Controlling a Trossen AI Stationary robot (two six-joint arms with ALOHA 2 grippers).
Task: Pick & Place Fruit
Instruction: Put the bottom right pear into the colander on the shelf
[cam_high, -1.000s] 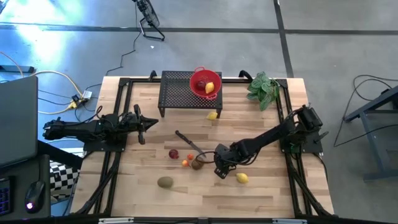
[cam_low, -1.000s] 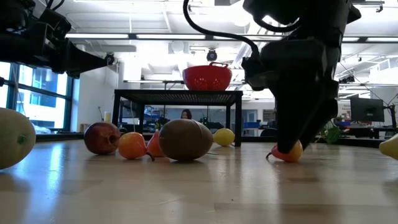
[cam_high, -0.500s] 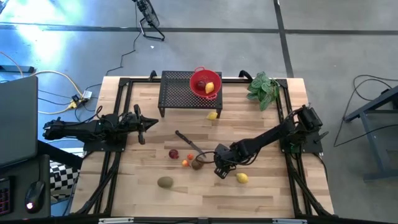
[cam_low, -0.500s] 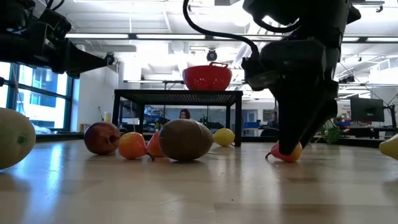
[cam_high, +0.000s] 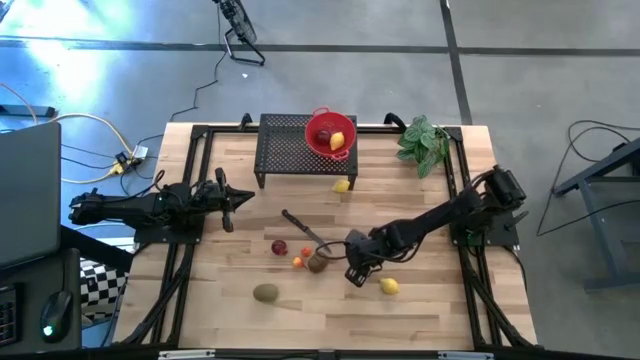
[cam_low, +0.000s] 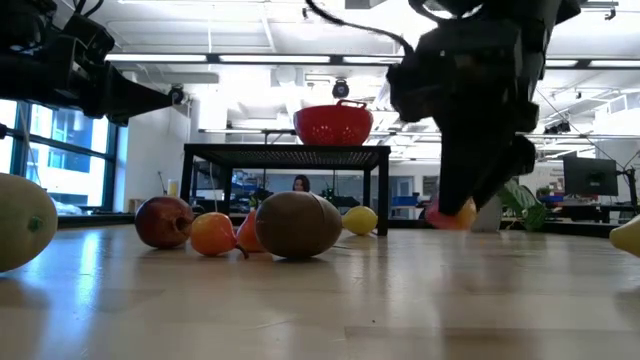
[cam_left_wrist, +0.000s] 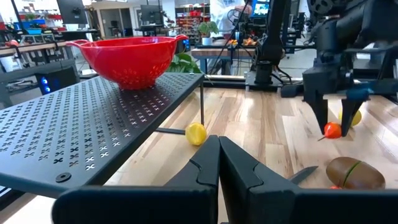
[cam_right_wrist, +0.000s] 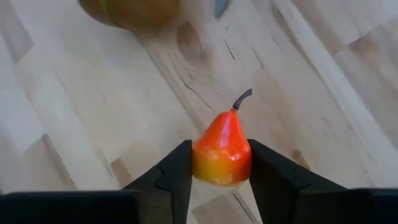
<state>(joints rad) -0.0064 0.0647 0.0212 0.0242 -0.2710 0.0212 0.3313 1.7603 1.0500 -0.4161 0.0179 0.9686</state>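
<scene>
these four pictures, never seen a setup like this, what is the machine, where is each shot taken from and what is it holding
It is a robot with two dark arms working at a wooden table. One picture looks straight down, one sits at table height, and one camera rides on each wrist.

The right gripper has its jaws closed on a small orange-red pear, lifted just off the wood. The left gripper waits shut at the table's left side, holding nothing.

On the table lie a kiwi, a second kiwi, a dark red fruit, a lemon, another lemon, a knife and a leafy bunch. A red colander with fruit in it stands on a black mesh rack.
</scene>
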